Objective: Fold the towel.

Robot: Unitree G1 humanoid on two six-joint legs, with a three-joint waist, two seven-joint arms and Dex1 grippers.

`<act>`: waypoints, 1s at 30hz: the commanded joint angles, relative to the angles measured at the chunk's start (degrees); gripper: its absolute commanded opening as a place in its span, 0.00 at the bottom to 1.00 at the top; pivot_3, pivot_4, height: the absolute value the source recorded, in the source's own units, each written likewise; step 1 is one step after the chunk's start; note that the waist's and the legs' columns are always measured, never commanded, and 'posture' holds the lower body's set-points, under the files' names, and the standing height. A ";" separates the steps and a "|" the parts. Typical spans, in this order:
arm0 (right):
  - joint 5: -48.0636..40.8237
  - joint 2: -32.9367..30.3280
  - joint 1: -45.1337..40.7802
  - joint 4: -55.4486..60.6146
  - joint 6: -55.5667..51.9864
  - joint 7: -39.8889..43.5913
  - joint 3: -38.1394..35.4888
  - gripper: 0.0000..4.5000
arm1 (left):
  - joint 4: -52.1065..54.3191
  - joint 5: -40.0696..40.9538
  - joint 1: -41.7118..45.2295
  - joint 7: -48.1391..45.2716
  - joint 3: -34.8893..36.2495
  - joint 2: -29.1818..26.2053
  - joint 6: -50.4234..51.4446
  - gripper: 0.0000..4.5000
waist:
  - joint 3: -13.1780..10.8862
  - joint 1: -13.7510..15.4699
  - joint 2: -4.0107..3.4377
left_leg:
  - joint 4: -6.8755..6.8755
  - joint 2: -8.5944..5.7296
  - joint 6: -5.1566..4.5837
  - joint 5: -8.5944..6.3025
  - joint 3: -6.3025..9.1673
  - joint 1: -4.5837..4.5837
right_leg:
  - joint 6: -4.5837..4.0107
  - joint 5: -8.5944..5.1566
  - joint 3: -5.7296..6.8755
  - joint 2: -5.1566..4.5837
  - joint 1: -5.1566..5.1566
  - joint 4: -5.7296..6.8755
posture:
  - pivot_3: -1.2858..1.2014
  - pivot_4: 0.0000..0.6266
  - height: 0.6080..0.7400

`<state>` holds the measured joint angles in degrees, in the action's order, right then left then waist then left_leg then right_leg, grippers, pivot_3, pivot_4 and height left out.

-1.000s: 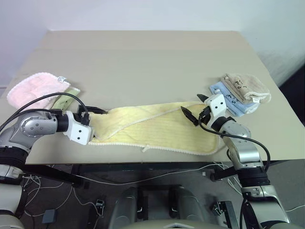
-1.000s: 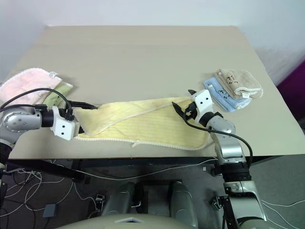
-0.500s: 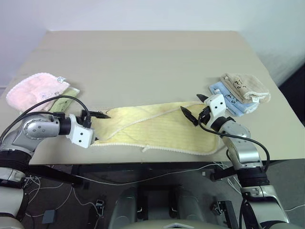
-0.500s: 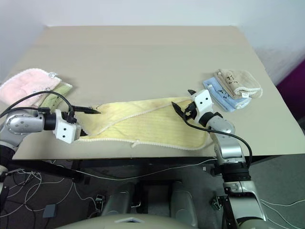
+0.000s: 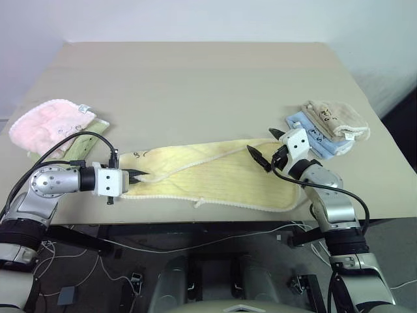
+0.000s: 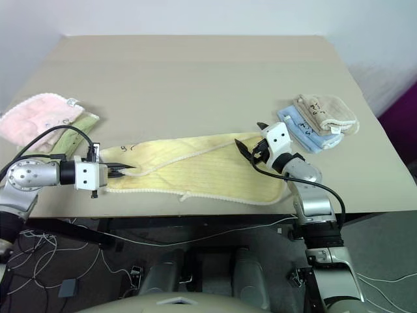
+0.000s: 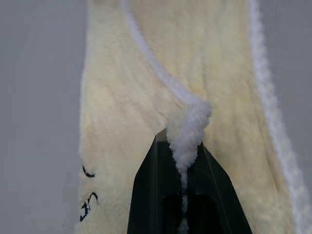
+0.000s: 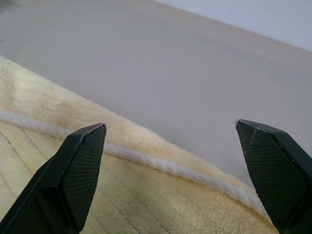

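The pale yellow towel (image 5: 215,176) lies stretched along the front of the table, partly folded lengthwise, with a whitish edging and black marks near its left end. My left gripper (image 5: 138,175) is shut on the towel's white edging at that left end; in the left wrist view the pinched edging (image 7: 187,131) bunches between the fingertips. My right gripper (image 5: 266,146) hovers open just over the towel's right end, its fingers (image 8: 78,170) spread wide above the edging (image 8: 161,165).
A pink fluffy towel (image 5: 42,124) and a greenish cloth (image 5: 88,134) lie at the table's left edge. A beige folded cloth (image 5: 335,119) on a blue one (image 5: 306,130) sits at the right. The table's front edge (image 5: 215,218) runs just below the towel.
The left gripper rolled over and closed on the towel's left edging; it had been open there a second ago. The right arm stayed still.
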<state>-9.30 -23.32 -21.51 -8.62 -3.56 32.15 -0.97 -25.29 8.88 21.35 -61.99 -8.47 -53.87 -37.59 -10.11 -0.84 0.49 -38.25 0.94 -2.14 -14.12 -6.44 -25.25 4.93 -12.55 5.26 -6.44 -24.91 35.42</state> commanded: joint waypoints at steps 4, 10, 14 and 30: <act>4.38 -5.68 -2.36 1.11 1.24 0.34 -0.43 1.00 | 5.37 7.11 -3.03 2.54 8.29 0.95 12.22 0.00 | 0.00 0.13 0.00 | -0.01 -0.01 0.00 0.00 0.01 0.00 | 0.01 -0.01 0.00 -0.01 0.02 0.00 | 0.52 0.24 1.00; 13.09 -12.63 -5.03 -7.76 6.92 1.33 3.40 1.00 | 8.68 6.88 -4.92 3.72 11.23 2.39 16.19 0.00 | 0.00 0.02 0.01 | -0.01 -0.02 0.00 0.00 0.00 0.01 | 0.01 -0.01 0.00 -0.01 0.02 -0.01 | 0.52 0.24 1.00; 16.11 -15.25 -6.73 -11.99 10.41 2.61 5.29 1.00 | 10.00 6.26 -5.45 3.95 11.93 3.05 17.08 0.00 | 0.00 -0.01 0.00 | 0.00 -0.01 0.01 0.00 -0.02 0.02 | 0.01 -0.02 0.00 -0.01 0.01 -0.02 | 0.52 0.24 1.00; 22.23 -14.77 -13.75 -25.73 18.43 -0.42 8.13 0.91 | 10.82 5.08 -6.14 4.06 12.37 4.18 17.71 0.00 | 0.00 -0.02 0.01 | -0.01 -0.01 0.02 0.00 -0.03 0.05 | 0.01 -0.01 -0.01 -0.01 0.05 -0.03 | 0.52 0.24 1.00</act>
<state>12.62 -38.38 -34.37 -33.51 13.75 31.89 6.89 -16.09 14.05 15.35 -58.37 1.72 -49.51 -19.95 -10.11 -0.86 0.49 -38.26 0.93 -2.13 -14.11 -6.47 -25.20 4.94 -12.56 5.25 -6.45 -24.86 35.39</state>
